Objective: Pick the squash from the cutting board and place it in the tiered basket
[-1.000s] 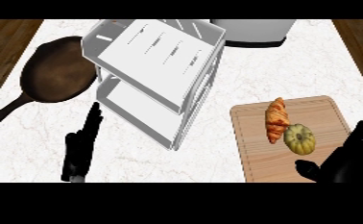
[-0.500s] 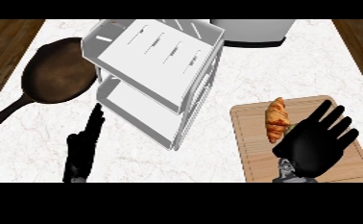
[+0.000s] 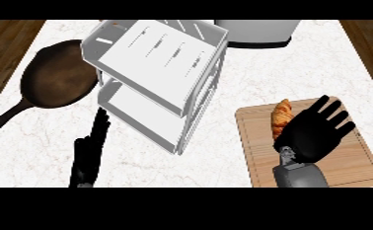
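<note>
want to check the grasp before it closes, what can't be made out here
Squash: not visible in the head view; the open right hand spread over the cutting board may cover it.
Hand height: cannot tell whether it touches anything beneath.
Croissant: its right side is hidden behind that hand.
Tiered basket: lower tier partly hidden by the upper tier.
Grey vessel: cut off at the view's top.
</note>
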